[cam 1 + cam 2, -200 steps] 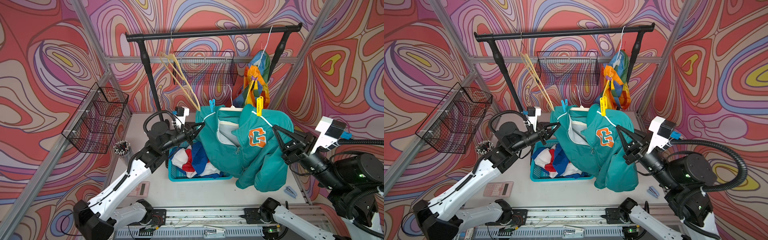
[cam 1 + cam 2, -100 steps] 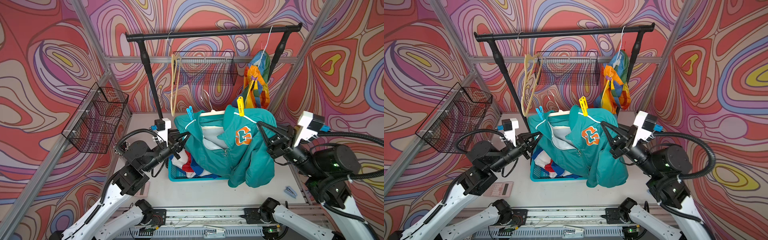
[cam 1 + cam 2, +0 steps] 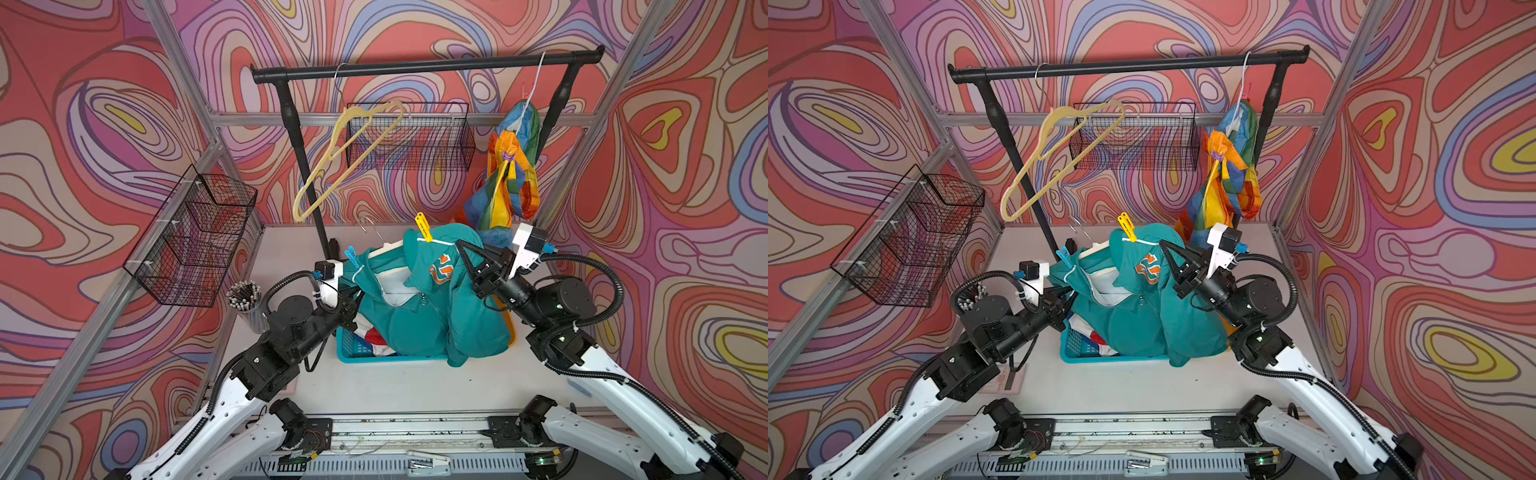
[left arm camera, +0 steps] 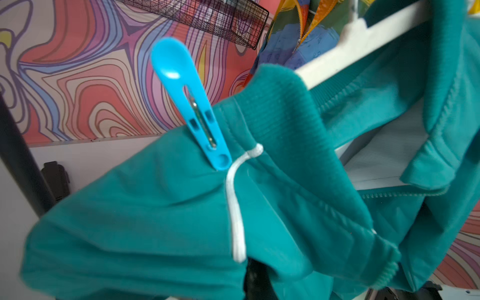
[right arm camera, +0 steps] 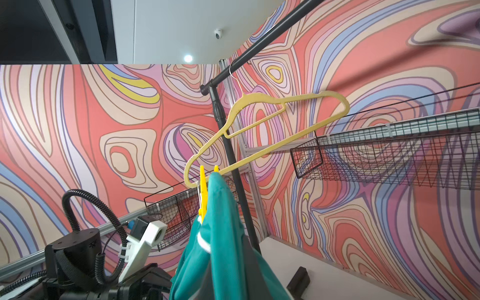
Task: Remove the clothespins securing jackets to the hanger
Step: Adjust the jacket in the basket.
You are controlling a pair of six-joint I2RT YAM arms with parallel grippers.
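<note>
The left gripper (image 3: 352, 301) was closed on a fold of the teal zip jacket (image 3: 415, 320) at one shoulder, close to the bright blue plastic clothespin (image 3: 351, 256). In the left wrist view the teal cloth (image 4: 155, 207) draped over a dark finger, and the fingertips themselves were hidden. The right gripper (image 3: 461, 247) had its black fingers drawn together to a point on the jacket's other shoulder, near the yellow plastic clothespin (image 3: 424, 226). In the right wrist view the teal fabric (image 5: 220, 246) rose straight up from between them.

The jacket sat on a white hanger (image 3: 386, 248) that was off the black clothes rail (image 3: 415, 68) and well below it. The jacket's lower part slumped over a teal plastic basket (image 3: 353, 353) on the white table (image 3: 395, 386). The blue clothespin (image 4: 192, 109) pinched the cloth at one end of the hanger, touching a knotted white cord (image 4: 233, 194). The yellow clothespin (image 5: 203, 192) stood upright at the other end. An orange patch (image 3: 440, 270) on the jacket's chest faced up.

Under the teal jacket, a blue, red and white jacket (image 3: 371, 333) lay in the basket. A rainbow-striped jacket (image 3: 507, 187) hung from the rail at the robot's right end, with a small purple clothespin (image 3: 508, 156) clipped on it. A pale yellow hanger (image 3: 345, 162) hung tilted from the rail nearer its other end, in front of a black wire basket (image 3: 415, 137) on the back wall.
</note>
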